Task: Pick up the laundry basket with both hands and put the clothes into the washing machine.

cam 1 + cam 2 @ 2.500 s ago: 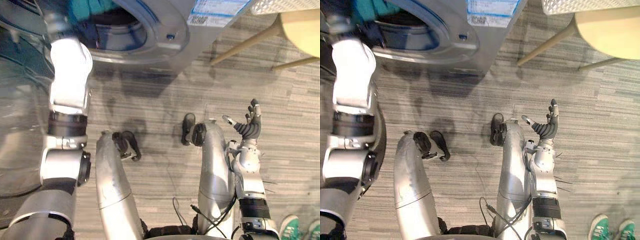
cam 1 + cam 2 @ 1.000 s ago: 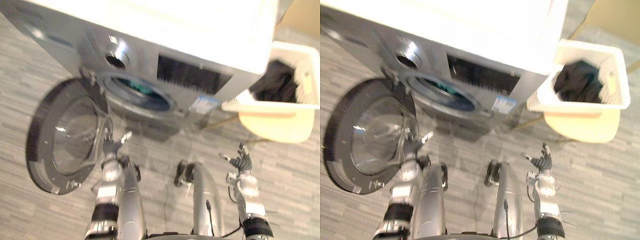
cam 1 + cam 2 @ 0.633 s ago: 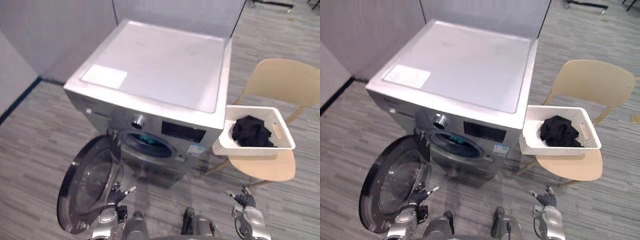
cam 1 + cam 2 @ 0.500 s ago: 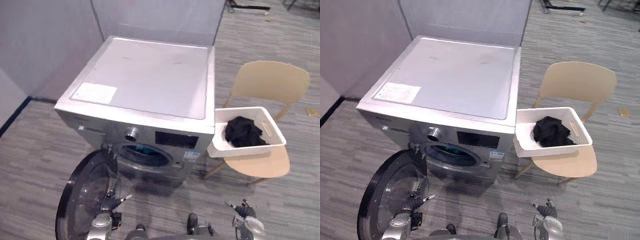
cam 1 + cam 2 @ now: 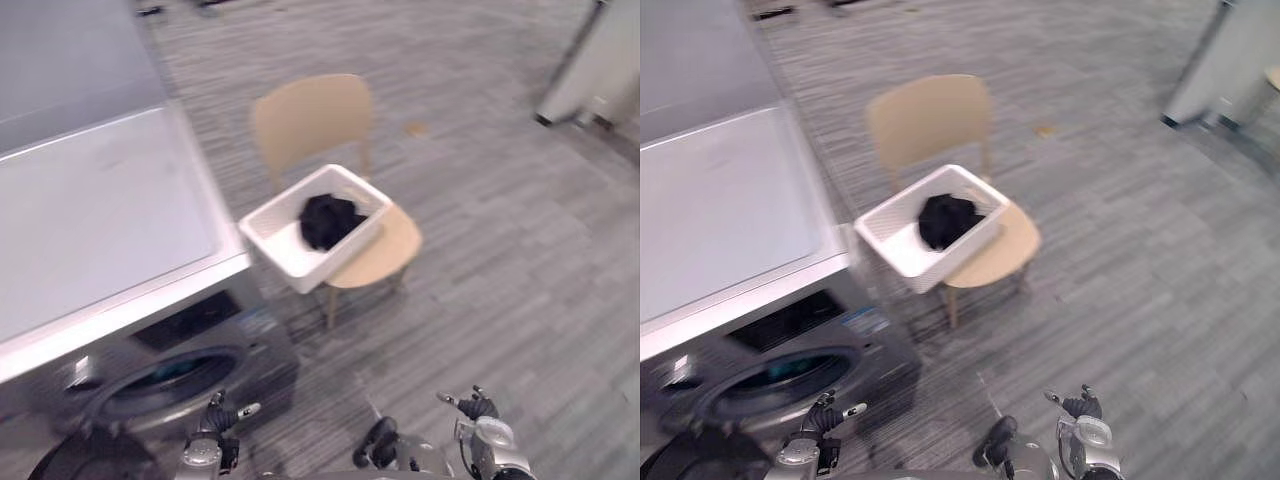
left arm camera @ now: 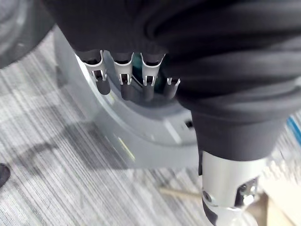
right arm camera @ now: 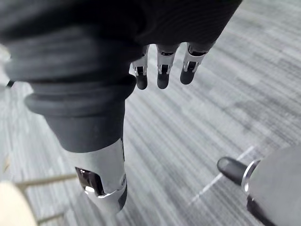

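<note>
Change against 0.5 s ago: the whole picture has swung towards the robot's right, so the camera moved, not the objects. The silver-grey front-loading washing machine now sits at the left of the head views, and the beige wooden chair has come to the middle. More grey striped carpet floor shows on the right. The white perforated plastic laundry basket is on the chair seat as before, with the heap of black clothes inside it. Both hands are low at the bottom edge, as before.

Basket position: on the seat, one corner just beside the machine's side wall; contact there cannot be told. The machine's round door opening faces the robot, and something teal shows inside.

Left hand: low in front of the door opening. In its wrist view the fingers hang loose and straight, with nothing between them.

Right hand: low over bare carpet, fingers relaxed and spread, empty.

Basket relative to hands: farther out than both, between their two lines, well apart from each. Neither hand touches the basket or the clothes.
</note>
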Robot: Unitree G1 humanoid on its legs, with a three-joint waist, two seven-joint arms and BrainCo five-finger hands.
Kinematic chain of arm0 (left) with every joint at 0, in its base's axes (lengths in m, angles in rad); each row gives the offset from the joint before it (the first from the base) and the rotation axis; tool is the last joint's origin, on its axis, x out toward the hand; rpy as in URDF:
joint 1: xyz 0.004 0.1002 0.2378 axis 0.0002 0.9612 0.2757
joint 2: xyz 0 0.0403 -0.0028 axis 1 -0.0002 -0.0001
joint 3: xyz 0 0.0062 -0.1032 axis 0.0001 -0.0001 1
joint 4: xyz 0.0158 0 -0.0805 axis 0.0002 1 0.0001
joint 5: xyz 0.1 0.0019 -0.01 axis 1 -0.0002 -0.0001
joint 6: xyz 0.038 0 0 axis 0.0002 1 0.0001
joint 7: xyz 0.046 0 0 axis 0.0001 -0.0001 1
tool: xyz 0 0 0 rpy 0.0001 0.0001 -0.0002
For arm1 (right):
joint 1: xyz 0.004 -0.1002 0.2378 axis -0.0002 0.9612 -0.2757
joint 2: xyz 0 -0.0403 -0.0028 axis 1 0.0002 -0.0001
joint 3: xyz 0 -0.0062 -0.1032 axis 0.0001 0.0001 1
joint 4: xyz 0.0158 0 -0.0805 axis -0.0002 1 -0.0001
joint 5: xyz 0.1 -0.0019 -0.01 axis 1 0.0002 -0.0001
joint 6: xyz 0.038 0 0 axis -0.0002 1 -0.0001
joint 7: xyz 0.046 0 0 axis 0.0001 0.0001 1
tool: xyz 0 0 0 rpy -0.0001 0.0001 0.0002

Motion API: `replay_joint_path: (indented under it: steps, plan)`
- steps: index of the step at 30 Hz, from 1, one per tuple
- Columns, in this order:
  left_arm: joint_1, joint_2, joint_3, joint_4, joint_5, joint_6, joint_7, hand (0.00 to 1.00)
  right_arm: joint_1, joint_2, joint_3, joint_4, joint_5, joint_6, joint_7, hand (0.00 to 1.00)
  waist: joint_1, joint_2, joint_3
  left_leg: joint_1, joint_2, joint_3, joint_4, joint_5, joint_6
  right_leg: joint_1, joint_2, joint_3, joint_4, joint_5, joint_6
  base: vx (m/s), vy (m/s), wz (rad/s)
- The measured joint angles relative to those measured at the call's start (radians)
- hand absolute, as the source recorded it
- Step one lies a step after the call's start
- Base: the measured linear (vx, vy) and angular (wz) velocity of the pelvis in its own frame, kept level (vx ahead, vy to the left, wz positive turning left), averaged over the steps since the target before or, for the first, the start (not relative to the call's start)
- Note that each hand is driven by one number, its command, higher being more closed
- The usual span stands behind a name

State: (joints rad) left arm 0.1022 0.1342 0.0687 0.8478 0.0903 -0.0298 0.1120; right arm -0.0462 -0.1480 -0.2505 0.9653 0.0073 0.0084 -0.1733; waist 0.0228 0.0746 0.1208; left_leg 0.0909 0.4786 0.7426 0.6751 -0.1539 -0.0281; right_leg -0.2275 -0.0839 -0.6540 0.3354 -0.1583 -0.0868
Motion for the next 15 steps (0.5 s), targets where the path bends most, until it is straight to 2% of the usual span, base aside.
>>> replay_joint_path:
  steps: [1, 2, 3, 4, 5, 6, 7, 9, 10, 11, 12, 13, 14, 15]
  plan:
    - [0.003, -0.008, 0.0, 0.0, 0.0, -0.004, 0.0, 0.0, 0.001, -0.002, 0.009, 0.001, -0.003, 0.0, -0.001, 0.0, 0.001, 0.008, 0.009, -0.043, 0.037, -0.061, 0.109, 0.013, 0.083, 0.011, 0.028, 0.034, -0.02, 0.0, 0.0, 0.18, -0.21, -1.86]
    - [0.003, -0.025, 0.0, 0.0, -0.002, -0.008, -0.001, 0.0, 0.0, -0.009, 0.026, 0.002, -0.009, 0.0, -0.002, 0.0, 0.013, 0.028, 0.032, -0.138, 0.021, -0.243, 0.272, -0.036, 0.087, 0.036, 0.082, 0.103, -0.047, -0.003, -0.01, 0.19, -0.125, -1.92]
    - [0.004, -0.033, -0.001, -0.001, -0.002, -0.014, -0.001, 0.0, 0.002, -0.022, 0.025, 0.009, -0.013, 0.001, -0.003, 0.0, 0.028, 0.028, 0.06, -0.222, -0.071, -0.41, 0.348, -0.082, 0.014, 0.074, 0.108, 0.146, -0.063, -0.006, -0.014, 0.21, -0.072, -1.88]
    - [0.009, -0.033, -0.002, -0.001, -0.002, -0.013, 0.0, 0.0, 0.005, -0.021, 0.025, 0.019, -0.014, 0.001, -0.003, 0.0, 0.033, 0.029, 0.066, -0.255, -0.118, -0.468, 0.354, -0.096, -0.009, 0.096, 0.118, 0.164, -0.075, -0.005, -0.013, 0.26, -0.051, -1.55]
    - [0.015, -0.027, -0.02, -0.003, -0.002, -0.012, 0.002, 0.0, 0.025, -0.017, 0.023, 0.034, -0.014, 0.004, -0.004, 0.0, 0.049, 0.025, 0.073, -0.309, -0.198, -0.536, 0.317, -0.115, -0.034, 0.143, 0.136, 0.192, -0.109, -0.001, -0.006, 0.28, -0.064, -1.04]
    - [0.024, -0.029, -0.028, -0.021, -0.001, -0.013, 0.002, 0.0, 0.042, -0.01, 0.014, 0.032, -0.014, 0.007, -0.007, 0.0, 0.051, 0.02, 0.078, -0.353, -0.261, -0.561, 0.229, -0.115, -0.032, 0.184, 0.152, 0.217, -0.148, -0.001, -0.004, 0.27, -0.069, -0.84]
    - [0.027, -0.03, -0.03, -0.029, -0.001, -0.014, 0.002, 0.0, 0.044, -0.008, 0.012, 0.032, -0.014, 0.01, -0.008, 0.0, 0.051, 0.017, 0.08, -0.372, -0.291, -0.562, 0.157, -0.114, -0.034, 0.202, 0.156, 0.228, -0.169, 0.0, -0.003, 0.27, -0.064, -0.56]
    - [0.035, -0.036, -0.031, -0.06, 0.001, -0.013, 0.002, 0.0, 0.043, -0.013, 0.011, 0.02, -0.014, 0.012, -0.02, 0.0, 0.064, 0.018, 0.079, -0.41, -0.398, -0.549, -0.204, -0.084, -0.057, 0.26, 0.18, 0.278, -0.257, 0.008, 0.013, 0.38, -0.055, -0.52]
    - [0.036, -0.036, -0.03, -0.062, 0.003, -0.013, 0.003, 0.0, 0.044, -0.013, 0.01, 0.019, -0.014, 0.012, -0.021, 0.0, 0.075, 0.014, 0.079, -0.408, -0.416, -0.554, -0.259, -0.027, -0.012, 0.276, 0.185, 0.297, -0.281, 0.011, 0.016, 0.47, -0.034, -0.78]
    - [0.038, -0.035, -0.027, -0.068, 0.003, -0.013, 0.004, 0.0, 0.045, -0.011, 0.013, 0.015, -0.014, 0.013, -0.021, 0.0, 0.103, 0.001, 0.064, -0.39, -0.45, -0.57, -0.313, 0.038, 0.046, 0.296, 0.184, 0.342, -0.302, 0.011, 0.02, 0.49, -0.012, -0.67]
    - [0.04, -0.04, -0.026, -0.07, 0.004, -0.013, 0.003, 0.0, 0.04, -0.015, 0.012, -0.007, -0.015, 0.01, -0.02, 0.0, 0.106, 0.0, 0.061, -0.392, -0.47, -0.584, -0.311, 0.034, 0.086, 0.296, 0.175, 0.356, -0.287, -0.001, 0.037, 0.52, -0.007, -0.5]
    - [0.039, -0.045, -0.026, -0.07, 0.004, -0.013, 0.003, 0.0, 0.035, -0.019, 0.011, -0.009, -0.015, 0.007, -0.02, 0.0, 0.101, -0.003, 0.065, -0.388, -0.48, -0.587, -0.307, 0.025, 0.101, 0.293, 0.163, 0.357, -0.263, -0.015, 0.048, 0.52, 0.021, -0.05]
    - [0.034, -0.061, -0.022, -0.071, 0.005, -0.013, 0.003, 0.0, 0.041, -0.024, -0.007, -0.002, -0.018, 0.006, -0.019, 0.0, 0.1, -0.009, 0.07, -0.352, -0.496, -0.58, -0.317, 0.013, 0.116, 0.276, 0.13, 0.352, -0.16, -0.059, 0.113, 0.4, 0.043, 0.06]
    - [0.033, -0.063, -0.02, -0.071, 0.004, -0.013, 0.004, 0.0, 0.043, -0.024, -0.024, 0.003, -0.019, 0.007, -0.019, 0.0, 0.1, -0.008, 0.071, -0.321, -0.501, -0.579, -0.344, 0.01, 0.114, 0.249, 0.11, 0.351, -0.05, -0.08, 0.145, 0.49, 0.086, 0.17]
